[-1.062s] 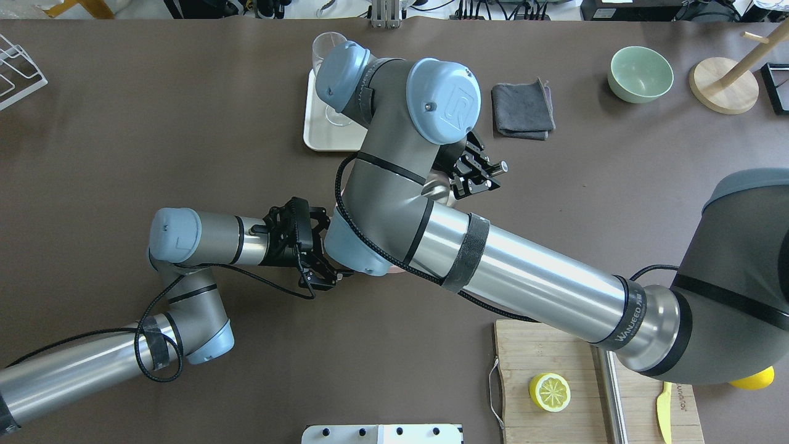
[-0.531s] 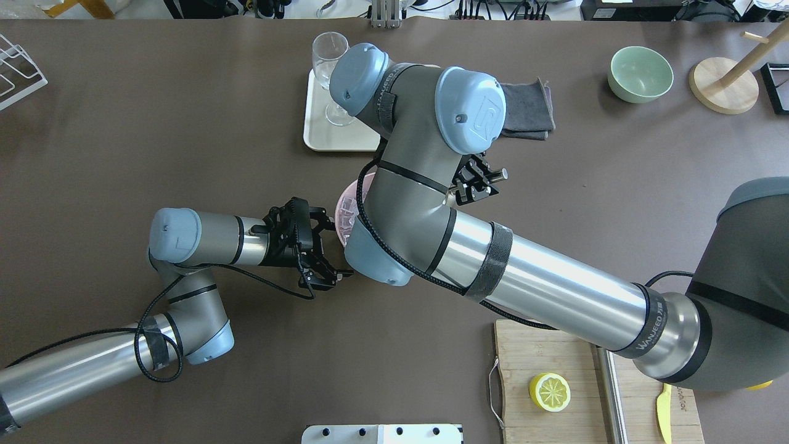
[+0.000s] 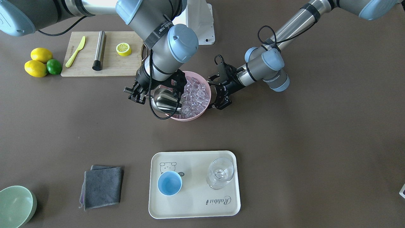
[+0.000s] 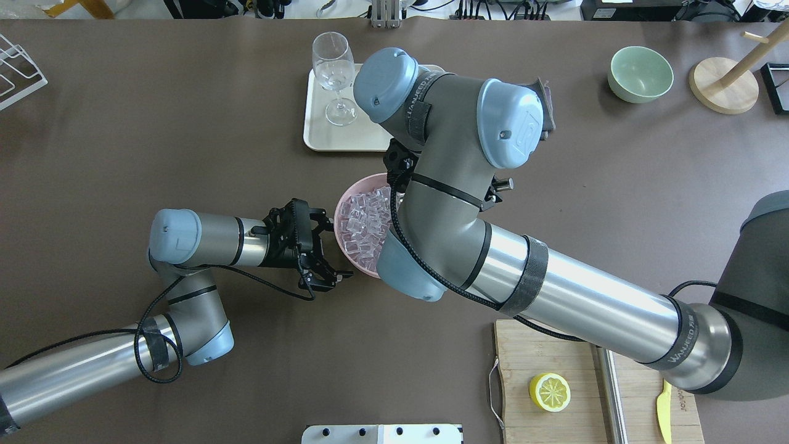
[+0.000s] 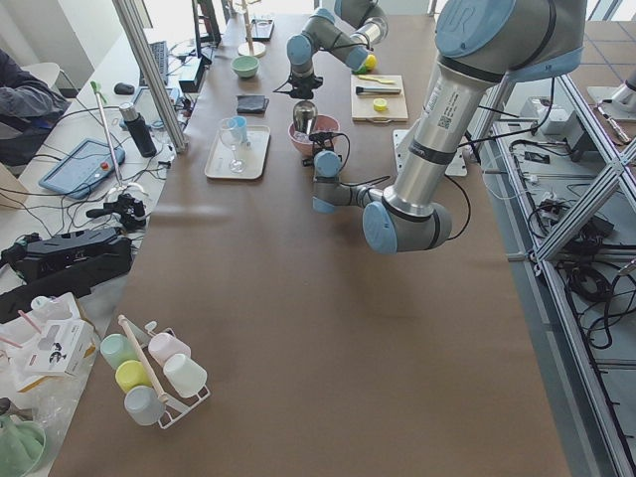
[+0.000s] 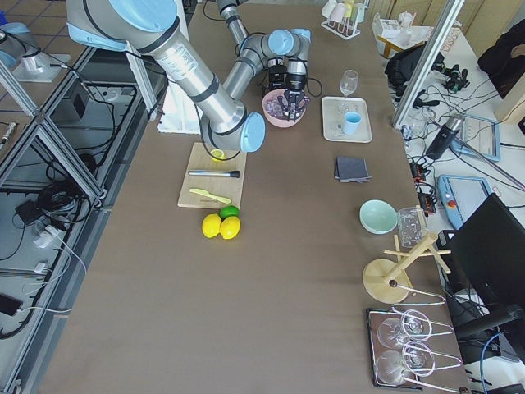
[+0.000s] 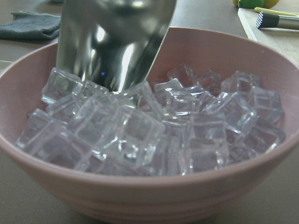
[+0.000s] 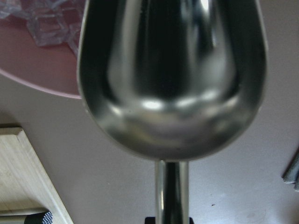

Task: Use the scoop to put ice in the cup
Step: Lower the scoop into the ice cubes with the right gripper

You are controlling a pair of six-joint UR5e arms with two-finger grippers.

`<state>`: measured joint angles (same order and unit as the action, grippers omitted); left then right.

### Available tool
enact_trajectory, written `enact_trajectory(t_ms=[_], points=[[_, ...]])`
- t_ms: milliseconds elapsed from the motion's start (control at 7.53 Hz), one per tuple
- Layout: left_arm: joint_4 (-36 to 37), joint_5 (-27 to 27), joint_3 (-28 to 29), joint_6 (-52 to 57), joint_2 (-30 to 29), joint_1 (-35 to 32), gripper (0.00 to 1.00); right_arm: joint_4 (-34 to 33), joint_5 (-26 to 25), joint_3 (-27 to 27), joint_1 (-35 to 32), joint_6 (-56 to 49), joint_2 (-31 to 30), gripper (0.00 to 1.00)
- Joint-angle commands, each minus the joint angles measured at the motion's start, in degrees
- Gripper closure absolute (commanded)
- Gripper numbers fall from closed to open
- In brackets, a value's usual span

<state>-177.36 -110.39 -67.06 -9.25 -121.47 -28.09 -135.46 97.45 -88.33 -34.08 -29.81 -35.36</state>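
The ice (image 3: 197,93) fills a pink bowl (image 3: 190,117) at mid-table; it also shows in the overhead view (image 4: 363,222) and the left wrist view (image 7: 154,121). My right gripper (image 3: 140,95) is shut on the rod handle of the steel scoop (image 3: 166,101). The scoop's mouth rests against the ice at the bowl's rim, and its trough (image 8: 170,79) looks empty. My left gripper (image 3: 215,94) is open beside the bowl's other side. The light-blue cup (image 3: 169,183) stands empty on the white tray (image 3: 196,205). In the overhead view my right arm hides the cup.
A clear stemmed glass (image 3: 220,173) shares the tray. A grey cloth (image 3: 102,186) and a pale-green bowl (image 3: 14,205) lie to its side. A cutting board (image 3: 85,68) holds a lemon half, a yellow knife and a steel cylinder. Lemons and a lime (image 3: 54,67) lie beside it.
My right arm has shifted while its gripper stays at the bowl with the scoop, uncovering the pink bowl and the glass in the overhead view. The left arm has not moved.
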Motion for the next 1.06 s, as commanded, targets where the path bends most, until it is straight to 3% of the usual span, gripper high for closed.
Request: enact_trajectory(t_ms=[0, 929], points=[[0.0, 0.0, 0.0, 0.02, 0.0, -0.12, 0.03, 4.32, 1.16, -1.32, -0.02, 3.61, -2.25, 1.0], [0.0, 0.0, -0.09, 0.02, 0.18, 0.05, 0.03, 6.96, 4.68, -8.08, -0.02, 9.68, -6.91, 1.0]])
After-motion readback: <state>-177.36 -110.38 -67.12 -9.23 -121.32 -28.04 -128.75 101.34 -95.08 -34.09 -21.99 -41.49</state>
